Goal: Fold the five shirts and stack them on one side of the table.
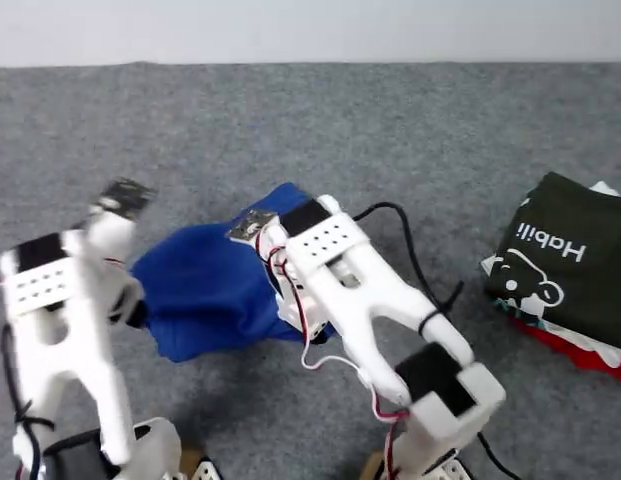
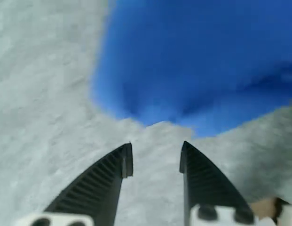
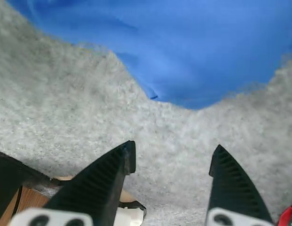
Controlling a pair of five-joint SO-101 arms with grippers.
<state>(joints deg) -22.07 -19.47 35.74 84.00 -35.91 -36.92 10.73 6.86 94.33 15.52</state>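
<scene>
Risk: both claws hover at the edge of the crumpled blue cloth shirt [image 1: 205,290]; a pinch there (my guess) could catch one layer only and drag it into a bunch.
Shirt: bright blue, soft, rumpled, lying mid-way across the grey felt-covered table [image 1: 390,130].
Left claw [image 2: 155,150]: released, empty, just off the hem.
Right claw [image 3: 176,148]: spread wide, empty.
Stack: folded dark green shirt [image 1: 565,260] on top of others, far right.

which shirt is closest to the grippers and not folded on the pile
The blue shirt, lying crumpled mid-table just ahead of the left gripper and right gripper. The rest lie folded under the dark green shirt off to the side.
</scene>
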